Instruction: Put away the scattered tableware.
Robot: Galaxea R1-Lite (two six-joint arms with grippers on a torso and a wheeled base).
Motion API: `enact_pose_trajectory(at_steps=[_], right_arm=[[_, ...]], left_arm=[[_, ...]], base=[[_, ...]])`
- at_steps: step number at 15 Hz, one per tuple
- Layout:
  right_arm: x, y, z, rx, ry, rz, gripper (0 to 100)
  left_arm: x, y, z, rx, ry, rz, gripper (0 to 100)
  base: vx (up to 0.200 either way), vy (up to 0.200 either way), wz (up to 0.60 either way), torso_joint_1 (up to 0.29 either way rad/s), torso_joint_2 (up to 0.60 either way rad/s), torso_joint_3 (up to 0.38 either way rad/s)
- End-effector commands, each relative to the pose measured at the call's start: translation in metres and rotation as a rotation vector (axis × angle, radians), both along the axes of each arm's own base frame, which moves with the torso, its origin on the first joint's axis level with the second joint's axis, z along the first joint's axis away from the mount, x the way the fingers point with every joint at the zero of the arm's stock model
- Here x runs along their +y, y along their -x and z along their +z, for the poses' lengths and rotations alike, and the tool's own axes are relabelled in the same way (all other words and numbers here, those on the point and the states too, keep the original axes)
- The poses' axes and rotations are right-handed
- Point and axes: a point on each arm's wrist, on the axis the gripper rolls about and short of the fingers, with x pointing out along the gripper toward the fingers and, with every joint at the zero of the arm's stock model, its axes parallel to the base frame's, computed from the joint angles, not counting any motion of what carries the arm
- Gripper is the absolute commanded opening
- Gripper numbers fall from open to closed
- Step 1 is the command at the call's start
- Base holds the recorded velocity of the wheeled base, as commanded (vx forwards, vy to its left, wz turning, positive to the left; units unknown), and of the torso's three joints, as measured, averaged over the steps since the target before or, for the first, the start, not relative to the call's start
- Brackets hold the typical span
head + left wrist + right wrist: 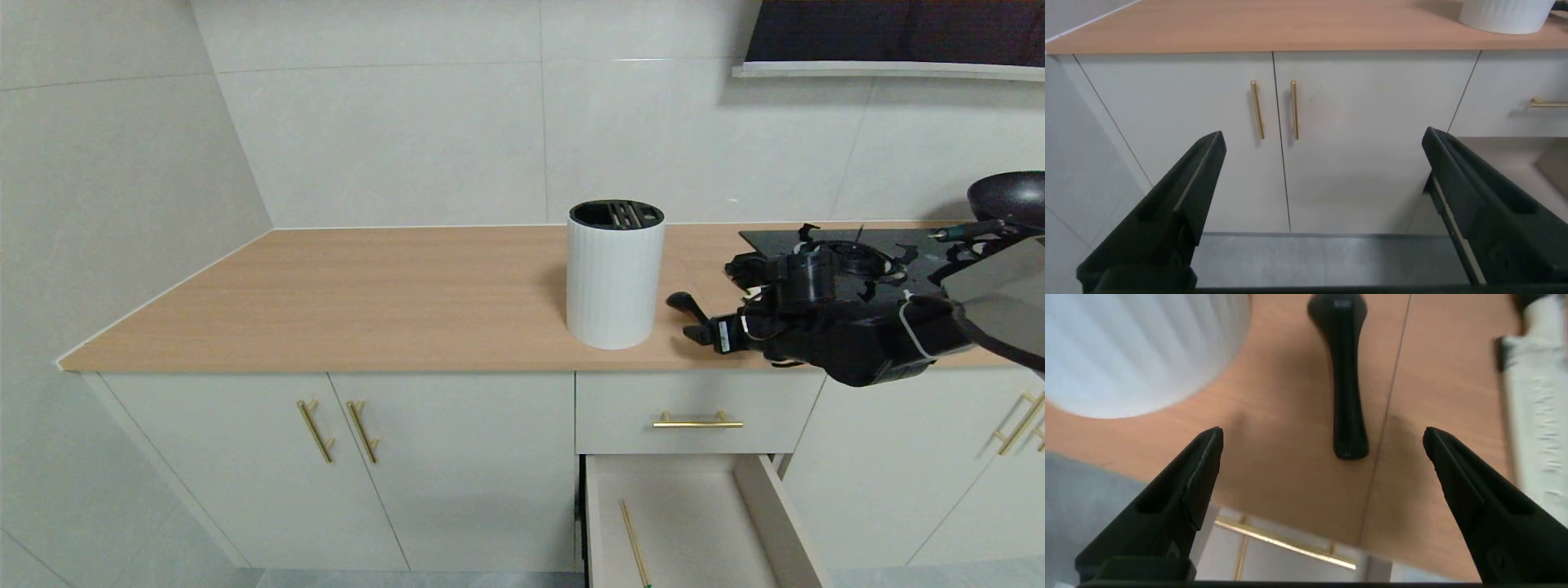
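1. Our right gripper [1321, 445] hangs over the counter [1282, 469], fingers spread wide; a black handle [1344, 384] lies on the wood ahead of it, in line with the gap.
2. A white holder [614, 282] stands just beside this gripper, toward our left.
3. Our left gripper [1323, 147] is also spread open, facing cupboard doors [1372, 139].

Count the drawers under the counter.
2: a closed drawer directly under the countertop, and an open drawer just beneath it. Others may lie out of view.
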Motion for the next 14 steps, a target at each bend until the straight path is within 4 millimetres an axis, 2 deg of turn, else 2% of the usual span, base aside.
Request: enact_pose_trajectory(at_steps=[1, 14], right_arm=[[0.0, -0.01, -0.018, 0.011, 0.002, -0.007, 100], [0.0, -0.024, -0.021, -0.031, -0.053, -0.031, 100]], left_arm=[[0.0, 0.0, 0.0, 0.002, 0.0, 0.001, 100], [0.0, 0.0, 0.0, 0.002, 0.0, 0.001, 100]], base=[[0.0, 0.0, 0.0, 0.0, 0.0, 0.0], [0.0, 0.0, 0.0, 0.0, 0.0, 0.0]])
